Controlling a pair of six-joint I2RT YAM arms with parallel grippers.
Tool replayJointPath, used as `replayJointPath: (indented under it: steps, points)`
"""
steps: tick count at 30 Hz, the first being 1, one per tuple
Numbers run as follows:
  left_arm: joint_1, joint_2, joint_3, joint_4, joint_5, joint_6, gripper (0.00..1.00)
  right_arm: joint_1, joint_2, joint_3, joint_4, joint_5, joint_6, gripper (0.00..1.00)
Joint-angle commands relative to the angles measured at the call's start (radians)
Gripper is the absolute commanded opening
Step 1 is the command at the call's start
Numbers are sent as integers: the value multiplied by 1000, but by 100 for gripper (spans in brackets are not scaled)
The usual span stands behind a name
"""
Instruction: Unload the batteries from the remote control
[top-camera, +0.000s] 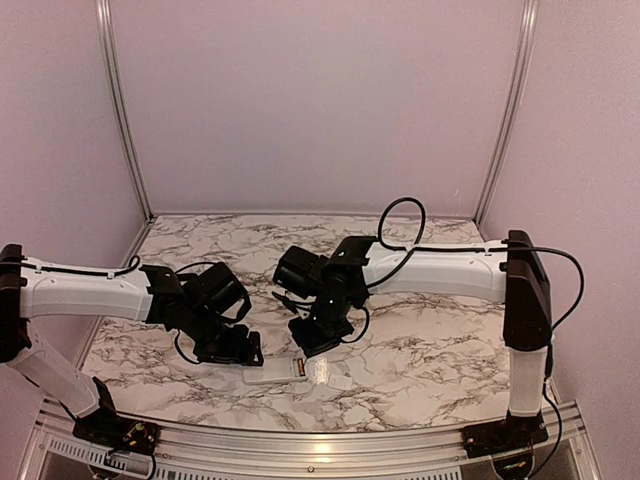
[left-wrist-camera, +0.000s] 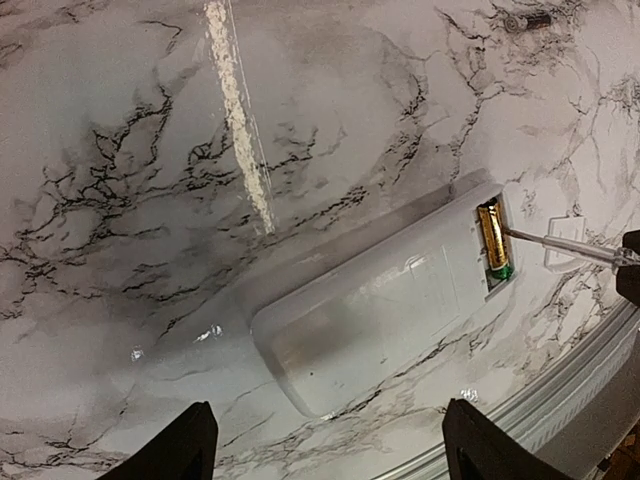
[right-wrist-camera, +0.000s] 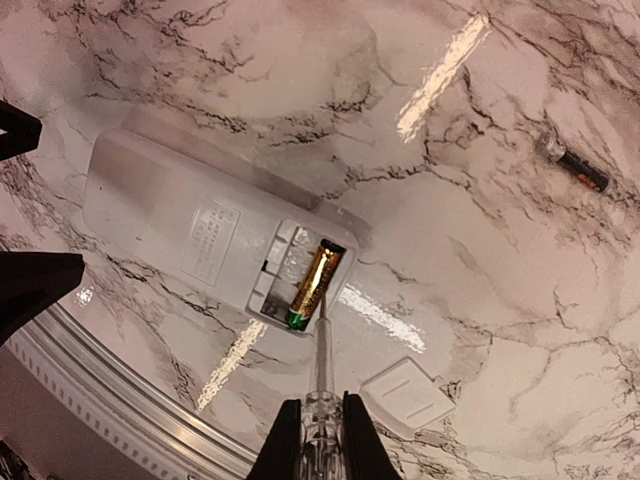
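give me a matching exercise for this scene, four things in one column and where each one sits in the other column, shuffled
Things:
1. gold battery
2. dark battery
3. white cover
4. pointed tool

Places:
a. gripped in the right jaws
b. by itself on the marble table, well away from the remote control
c. in the remote control's recess
d. flat on the table right beside the tool's handle

Pairs: 1-c, 2-b, 3-d, 4-a
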Motion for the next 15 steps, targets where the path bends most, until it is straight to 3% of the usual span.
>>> replayJointPath:
  steps: [1,15]
  points:
    - [6,16,-10,19,7,-6,81,5,-10,-24,-6,23,6,0]
    - [12,58,-35,40,33,-17,75,5,27,47,-96,81,-16,0]
